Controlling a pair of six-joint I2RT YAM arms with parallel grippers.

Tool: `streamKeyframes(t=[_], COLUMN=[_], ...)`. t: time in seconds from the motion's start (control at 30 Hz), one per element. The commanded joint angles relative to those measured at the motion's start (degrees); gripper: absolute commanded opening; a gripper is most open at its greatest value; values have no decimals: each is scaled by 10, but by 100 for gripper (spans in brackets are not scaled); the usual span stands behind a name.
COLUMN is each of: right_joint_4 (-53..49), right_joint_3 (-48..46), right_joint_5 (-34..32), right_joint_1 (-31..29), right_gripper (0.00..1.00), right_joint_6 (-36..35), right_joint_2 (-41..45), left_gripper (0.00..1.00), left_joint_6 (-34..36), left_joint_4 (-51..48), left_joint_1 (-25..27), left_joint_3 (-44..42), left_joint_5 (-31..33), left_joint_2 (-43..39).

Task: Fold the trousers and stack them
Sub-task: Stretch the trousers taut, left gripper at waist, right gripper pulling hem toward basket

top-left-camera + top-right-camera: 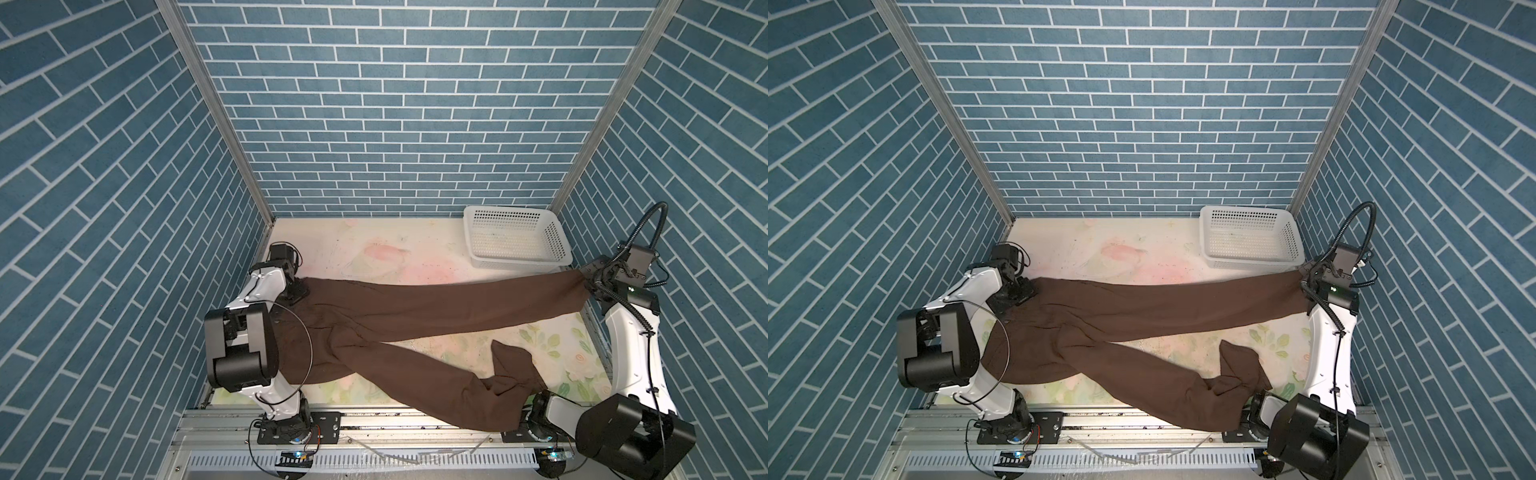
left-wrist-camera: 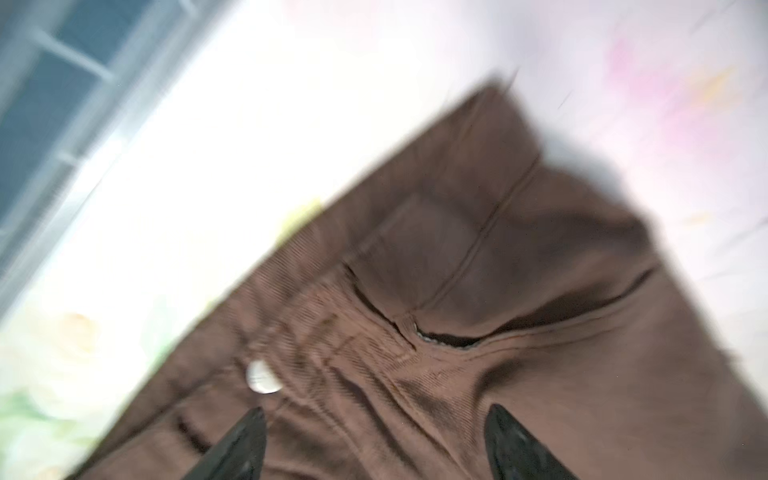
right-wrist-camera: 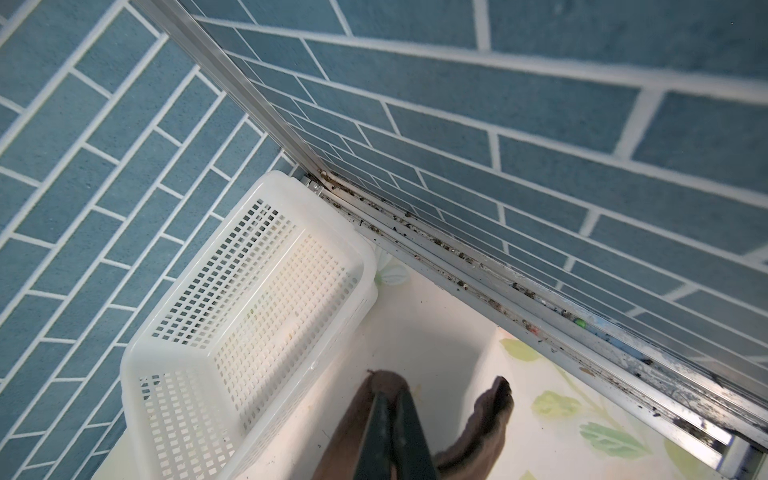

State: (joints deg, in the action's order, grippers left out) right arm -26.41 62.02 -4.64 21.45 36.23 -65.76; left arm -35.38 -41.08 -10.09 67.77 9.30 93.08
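Trousers (image 1: pixel 415 307), one chocolate-brown pair, sprawl unfolded across the bench (image 1: pixel 374 245), legs splayed in a V, the nearer leg's crumpled end reaching over the front edge. One white basket (image 1: pixel 515 237) sits in the far right corner. Right fingers (image 3: pixel 399 432) pinch the farther leg's hem; left fingers (image 2: pixel 245 440) stand spread, seemingly just above the waistband in a blurred view.

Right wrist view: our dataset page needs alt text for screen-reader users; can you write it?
The right pincer is shut on the brown trousers over a floral table. Beyond, a white perforated basket sits in the corner of blue brick-pattern walls.
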Motion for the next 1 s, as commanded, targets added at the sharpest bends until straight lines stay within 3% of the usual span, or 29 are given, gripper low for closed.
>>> streamKeyframes(t=[0.0, 0.2, 0.4, 0.6, 0.67, 0.83, 0.97], right_joint_4=[21, 27, 31, 35, 35, 30, 26], right_joint_3=[-17, -17, -18, -25, -26, -23, -23], right_joint_5=[-5, -5, 1, 4, 5, 2, -7], right_joint_1=[5, 6, 8, 9, 9, 10, 14], right_gripper=[0, 0, 0, 0, 0, 0, 0], right_joint_6=[17, 10, 7, 8, 8, 4, 1], right_joint_2=[-7, -17, -22, -21, -23, -21, -16], left_gripper=[85, 68, 69, 66, 57, 0, 0], left_joint_6=[4, 19, 16, 18, 22, 43, 45], left_joint_4=[-34, -28, -13, -5, -2, -7, -15], left_joint_1=[-15, -24, -23, -24, -23, -28, -39], left_joint_3=[76, 152, 177, 179, 180, 206, 224], left_joint_5=[28, -6, -48, -41, -42, -51, -59], left_joint_2=[24, 137, 222, 249, 257, 288, 273])
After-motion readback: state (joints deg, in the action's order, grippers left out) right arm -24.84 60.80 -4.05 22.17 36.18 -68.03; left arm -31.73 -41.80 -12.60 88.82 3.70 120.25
